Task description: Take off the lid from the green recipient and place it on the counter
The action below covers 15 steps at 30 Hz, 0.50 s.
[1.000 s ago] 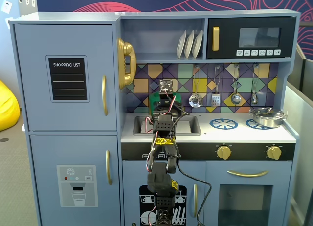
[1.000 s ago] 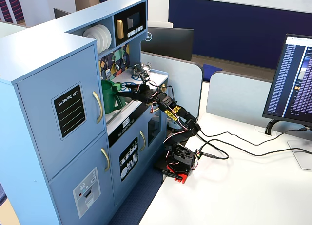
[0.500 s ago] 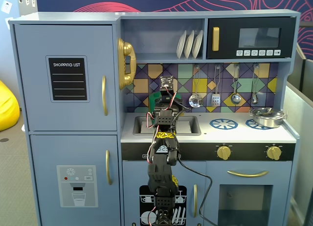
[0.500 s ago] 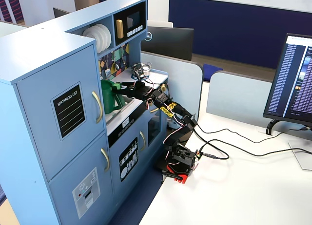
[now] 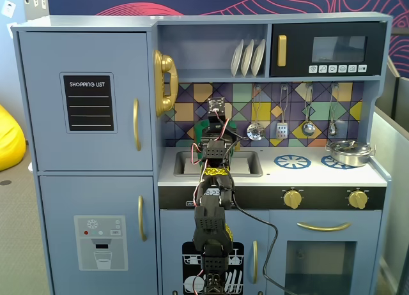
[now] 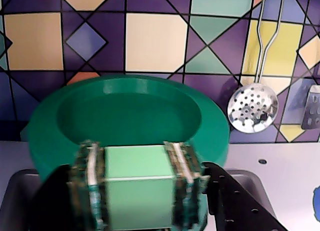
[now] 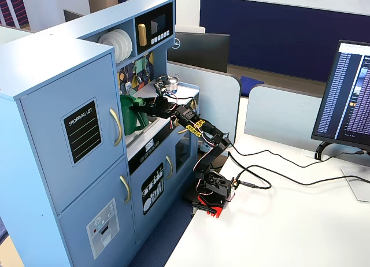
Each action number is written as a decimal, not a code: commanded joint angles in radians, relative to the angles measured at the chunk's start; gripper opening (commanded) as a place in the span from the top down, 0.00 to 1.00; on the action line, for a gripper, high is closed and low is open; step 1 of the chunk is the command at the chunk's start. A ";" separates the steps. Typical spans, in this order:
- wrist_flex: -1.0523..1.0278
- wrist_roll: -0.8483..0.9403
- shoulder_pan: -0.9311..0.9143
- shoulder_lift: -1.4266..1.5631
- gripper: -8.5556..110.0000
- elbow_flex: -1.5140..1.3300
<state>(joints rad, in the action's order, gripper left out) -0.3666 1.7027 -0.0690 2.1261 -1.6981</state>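
Observation:
The green recipient (image 7: 128,118) stands at the back left of the white counter (image 5: 319,174), in the sink (image 5: 246,165). In the front fixed view my arm hides it except a green patch (image 5: 202,128). In the wrist view its top is a wide dark-green rim (image 6: 45,136) round a shallow recess. I cannot tell the lid apart from that rim. A lighter-green block (image 6: 140,193) juts from its near side. My gripper (image 6: 136,150) reaches in level, and its fingers (image 6: 90,171) press on both sides of that block. The side fixed view shows the gripper (image 7: 143,104) at the pot's top.
A small silver pan (image 5: 348,152) sits at the counter's right end, beyond a blue burner ring (image 5: 292,161). A slotted spoon (image 6: 252,108) and other utensils hang on the tiled back wall just right of the pot. The shelf with plates (image 5: 248,57) overhangs the counter.
The arm has stretched forward over the sink. The gripper was already at the green pot, and its fingers now flank the light-green block.

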 commanded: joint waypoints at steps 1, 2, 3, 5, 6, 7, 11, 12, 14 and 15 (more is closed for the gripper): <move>0.006 -0.017 0.003 -0.003 0.85 0.083; -0.003 -0.028 0.005 -0.003 0.88 0.087; -0.012 -0.028 0.006 -0.003 0.91 0.089; -0.015 -0.028 0.006 0.000 0.93 0.087; -0.017 -0.028 0.008 0.003 0.93 0.086; -0.017 -0.028 0.011 0.008 0.93 0.084; 0.015 -0.023 0.018 0.009 0.93 0.107; 0.018 -0.021 0.020 0.008 0.93 0.123; 0.020 -0.018 0.023 0.006 0.93 0.158; 0.025 -0.017 0.026 0.006 0.93 0.172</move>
<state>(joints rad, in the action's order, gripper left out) -0.3804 1.6874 -0.0629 2.1184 -1.6460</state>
